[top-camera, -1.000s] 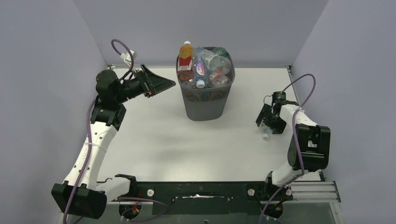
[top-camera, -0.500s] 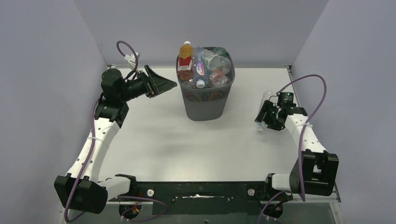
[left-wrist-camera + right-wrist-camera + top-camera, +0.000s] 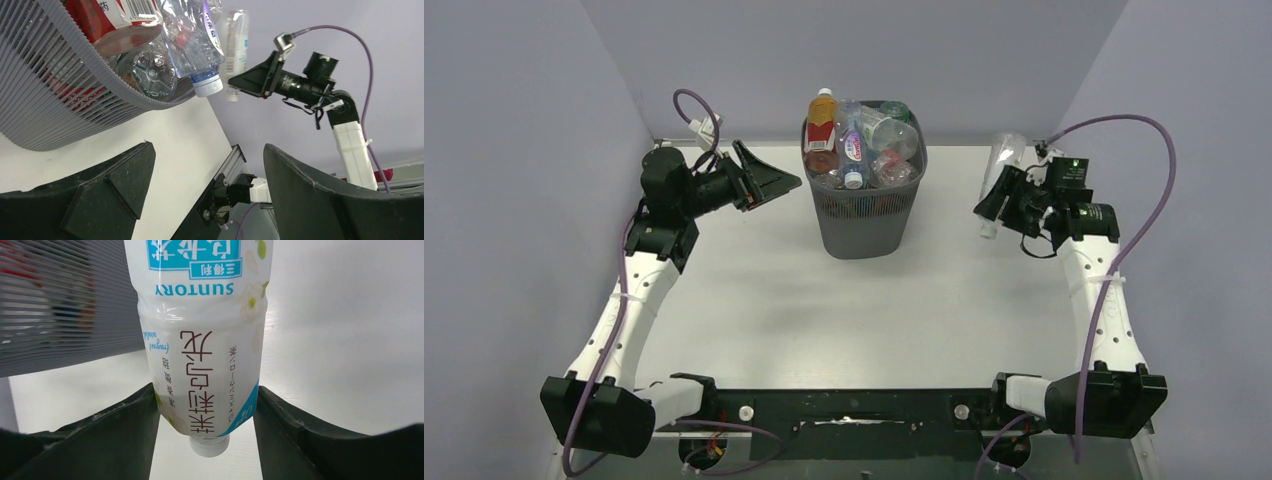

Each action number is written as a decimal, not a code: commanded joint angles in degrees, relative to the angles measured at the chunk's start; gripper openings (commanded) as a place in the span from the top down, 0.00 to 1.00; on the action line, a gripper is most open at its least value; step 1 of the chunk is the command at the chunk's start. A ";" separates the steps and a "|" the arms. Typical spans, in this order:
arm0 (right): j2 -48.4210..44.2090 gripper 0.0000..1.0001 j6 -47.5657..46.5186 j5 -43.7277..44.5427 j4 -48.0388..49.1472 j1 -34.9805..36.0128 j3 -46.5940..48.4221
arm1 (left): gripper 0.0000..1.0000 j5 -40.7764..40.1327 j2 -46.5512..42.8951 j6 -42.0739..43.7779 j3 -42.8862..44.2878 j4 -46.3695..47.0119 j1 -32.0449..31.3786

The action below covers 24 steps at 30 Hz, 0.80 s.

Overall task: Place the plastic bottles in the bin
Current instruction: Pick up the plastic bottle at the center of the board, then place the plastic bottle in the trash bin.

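The left jaws stand spread and empty, aimed right at the bin [image 3: 864,220], which sits far centre on the worktop [image 3: 824,300], heaped with plastic bottles [image 3: 854,145]. Right of it, the right jaws pinch a clear bottle [image 3: 1002,155] aloft, its long axis near upright, cap down.

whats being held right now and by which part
The right gripper pinches a clear bottle on its labelled body near the capped end; the left gripper is open, empty.
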 commanded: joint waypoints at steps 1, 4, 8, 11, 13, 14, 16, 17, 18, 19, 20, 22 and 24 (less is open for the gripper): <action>-1.62 0.47 0.07 -4.92 -3.18 1.37 9.78 | 0.20 -0.59 -2.58 1.72 3.42 -0.71 0.32; 0.31 0.47 0.85 -6.62 -4.18 4.04 16.57 | 0.20 -0.73 -2.84 2.32 3.87 -1.85 0.32; 5.87 0.47 0.95 -6.93 -6.39 10.22 29.58 | 0.20 -1.04 -2.84 3.18 4.29 -2.86 0.40; 10.92 0.47 0.53 -8.86 -7.86 13.18 38.36 | 0.20 -1.03 -2.66 3.17 4.59 -2.87 0.56; 14.23 0.47 0.48 -11.14 -7.84 14.89 43.44 | 0.20 -0.97 -2.45 3.26 4.81 -2.86 0.62; 15.93 0.47 0.56 -12.47 -7.37 15.82 45.55 | 0.20 -0.91 -2.32 3.34 4.98 -2.82 0.66; 19.24 0.47 0.52 -14.70 -7.09 16.77 48.97 | 0.20 -0.75 -1.79 3.36 5.32 -2.78 0.75; 21.48 0.47 0.58 -15.52 -7.03 16.98 50.46 | 0.20 -0.75 -1.65 3.36 5.58 -2.78 0.80; 22.93 0.47 0.65 -16.45 -6.94 17.24 51.76 | 0.20 -0.73 -1.47 3.44 5.83 -2.78 0.83; 24.27 0.47 0.78 -17.28 -6.58 17.33 52.74 | 0.20 -0.71 -1.30 3.44 6.05 -2.78 0.84; 25.35 0.47 1.10 -18.01 -6.03 17.40 53.45 | 0.20 -0.68 -1.12 3.45 6.26 -2.73 0.84; 27.38 0.46 1.83 -19.87 -4.83 17.64 54.59 | 0.20 -0.69 -0.84 3.37 6.67 -2.61 0.84; 29.28 0.46 2.43 -21.16 -4.05 18.14 56.36 | 0.20 -0.69 -0.59 3.29 6.92 -2.44 0.86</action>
